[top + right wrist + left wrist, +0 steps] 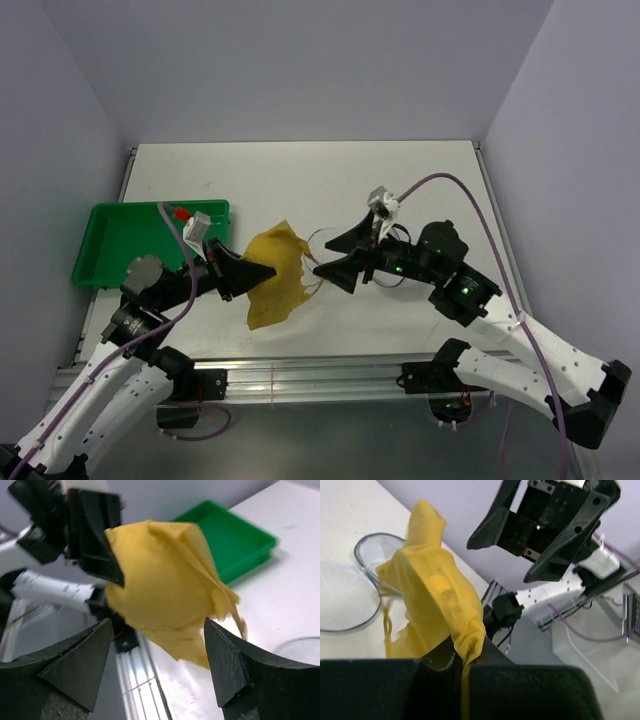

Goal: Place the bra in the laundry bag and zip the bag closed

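Looking down from above, the left pincer [262, 272] is pressed together on one edge of the bra [280, 272], which hangs crumpled high above the counter [300, 180], between the two arms. The right pincer [335, 255] stands spread just beside the cloth, over the laundry bag [322, 236], whose round rim peeks out beneath it. A good move, I judge, carries the bra low across to the open bag and lets the cups settle inside the rim before letting go, with the straps tucked clear of the zipper.

From the left wrist, yellow fabric is nipped between the fingers. The bag lies open on the counter beyond.

From the right wrist, the bra hangs in front of the spread jaws, apparently touching neither. A green tray [235, 535] sits behind.

The counter is plain white, bounded by pale lilac walls [300, 70], with a metal rail [300, 375] along its near edge.
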Robot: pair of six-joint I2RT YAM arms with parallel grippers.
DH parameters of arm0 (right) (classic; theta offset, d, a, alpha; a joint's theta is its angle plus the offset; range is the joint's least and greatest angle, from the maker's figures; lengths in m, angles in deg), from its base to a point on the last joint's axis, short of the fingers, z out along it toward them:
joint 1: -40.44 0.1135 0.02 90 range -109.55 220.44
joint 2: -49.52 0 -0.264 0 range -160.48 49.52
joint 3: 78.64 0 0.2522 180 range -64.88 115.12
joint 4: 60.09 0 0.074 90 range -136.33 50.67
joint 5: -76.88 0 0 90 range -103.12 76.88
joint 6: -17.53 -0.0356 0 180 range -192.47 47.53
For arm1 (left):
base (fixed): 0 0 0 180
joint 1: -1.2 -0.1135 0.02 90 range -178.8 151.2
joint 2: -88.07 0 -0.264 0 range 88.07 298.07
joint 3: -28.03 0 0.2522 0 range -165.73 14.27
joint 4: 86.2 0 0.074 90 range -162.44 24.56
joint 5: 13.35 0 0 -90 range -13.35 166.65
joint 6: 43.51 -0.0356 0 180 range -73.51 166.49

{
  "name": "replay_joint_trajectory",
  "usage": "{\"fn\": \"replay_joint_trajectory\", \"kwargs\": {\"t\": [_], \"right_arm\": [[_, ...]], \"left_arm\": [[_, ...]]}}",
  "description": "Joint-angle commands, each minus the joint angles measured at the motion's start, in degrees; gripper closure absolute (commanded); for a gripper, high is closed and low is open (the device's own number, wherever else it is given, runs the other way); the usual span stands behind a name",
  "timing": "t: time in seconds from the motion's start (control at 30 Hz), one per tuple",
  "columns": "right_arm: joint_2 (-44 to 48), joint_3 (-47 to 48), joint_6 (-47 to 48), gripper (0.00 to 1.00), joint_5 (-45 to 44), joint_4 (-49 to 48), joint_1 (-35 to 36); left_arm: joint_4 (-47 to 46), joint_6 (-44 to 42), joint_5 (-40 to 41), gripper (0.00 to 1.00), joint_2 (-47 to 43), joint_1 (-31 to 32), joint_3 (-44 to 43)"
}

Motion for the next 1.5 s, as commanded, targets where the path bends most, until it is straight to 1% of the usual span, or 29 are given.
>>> {"fn": "replay_joint_trajectory", "kwargs": {"t": [0.0, 0.03, 0.13, 0.17, 0.23, 0.27, 0.3, 0.37, 0.4, 0.57, 0.63, 0.8, 0.93, 1.0, 1.07, 1.1, 1.13, 1.17, 1.23, 1.27, 1.4, 1.47], "right_arm": [[4.20, -2.90, -0.99, 0.19, -10.20, 1.05, -3.47], [5.61, -4.38, -2.30, 0.21, -11.34, 1.06, -4.36], [6.85, -6.24, -4.42, 0.26, -18.44, 3.68, -8.84], [6.94, -7.03, -4.25, 0.27, -24.82, 4.91, -9.54], [6.15, -7.56, -3.20, 0.30, -32.49, 8.16, -11.39], [5.63, -8.43, -2.85, 0.32, -40.36, 8.78, -11.66], [4.84, -8.79, -2.41, 0.35, -44.01, 9.31, -12.18], [1.41, -8.45, -0.74, 0.40, -48.16, 10.19, -13.67], [0.18, -8.01, -0.30, 0.40, -50.70, 11.41, -14.12], [-5.27, -6.16, 1.99, 0.41, -57.14, 14.23, -15.43], [-7.28, -5.55, 2.52, 0.44, -57.93, 15.38, -15.96], [-11.42, -5.63, 1.21, 0.48, -58.28, 16.35, -17.54], [-14.58, -5.63, 0.94, 0.48, -56.27, 15.12, -19.57], [-15.90, -5.37, 0.94, 0.50, -54.69, 14.42, -20.18], [-16.09, -5.45, 0.85, 0.63, -53.02, 13.71, -20.36], [-15.83, -5.54, 0.68, 0.75, -52.32, 13.02, -20.36], [-15.65, -5.80, 0.50, 0.81, -51.87, 12.66, -20.45], [-15.30, -5.98, 0.50, 0.89, -51.26, 12.22, -20.36], [-14.95, -6.07, 0.50, 0.92, -49.41, 11.25, -20.45], [-15.03, -5.98, 0.41, 1.00, -49.15, 11.34, -20.36], [-13.99, -7.11, -1.69, 1.00, -44.76, 8.89, -20.36], [-12.84, -8.00, -3.45, 1.00, -39.85, 6.87, -20.45]], "left_arm": [[-12.66, 5.78, 4.15, 1.00, 0.63, 0.15, 1.54], [-13.89, 6.23, 4.15, 1.00, 1.68, 0.15, 1.63], [-17.93, 8.16, 3.62, 1.00, 3.35, 0.32, 1.80], [-20.03, 8.69, 3.53, 1.00, 4.23, 0.32, 1.89], [-22.59, 10.36, 3.62, 1.00, 5.03, 0.50, 1.98], [-25.39, 11.41, 3.80, 1.00, 6.16, 0.67, 2.07], [-26.72, 11.94, 3.97, 1.00, 6.78, 0.85, 1.98], [-29.62, 12.56, 4.76, 1.00, 9.06, 1.38, 1.63], [-30.24, 12.65, 4.85, 1.00, 9.86, 1.55, 1.02], [-31.30, 11.95, 5.55, 1.00, 15.04, 3.48, -0.92], [-31.74, 11.51, 6.08, 1.00, 16.53, 3.84, -1.36], [-36.31, 12.90, 6.00, 1.00, 19.53, 4.72, -1.80], [-41.75, 15.63, 3.71, 1.00, 23.56, 5.16, -2.68], [-42.03, 15.72, 3.62, 1.00, 24.36, 5.42, -3.47], [-42.12, 15.46, 4.23, 1.00, 24.89, 5.95, -3.56], [-42.20, 15.37, 4.58, 1.00, 24.81, 6.12, -3.47], [-42.64, 15.46, 5.20, 1.00, 24.98, 6.30, -3.47], [-43.08, 15.63, 5.55, 1.00, 24.98, 6.39, -3.12], [-44.65, 16.16, 5.99, 1.00, 25.24, 6.48, -2.94], [-45.19, 16.77, 6.34, 1.00, 25.42, 6.56, -2.77], [-48.35, 18.45, 7.13, 1.00, 26.74, 7.09, -2.68], [-50.11, 19.15, 7.57, 1.00, 27.09, 7.53, -2.50]]}}
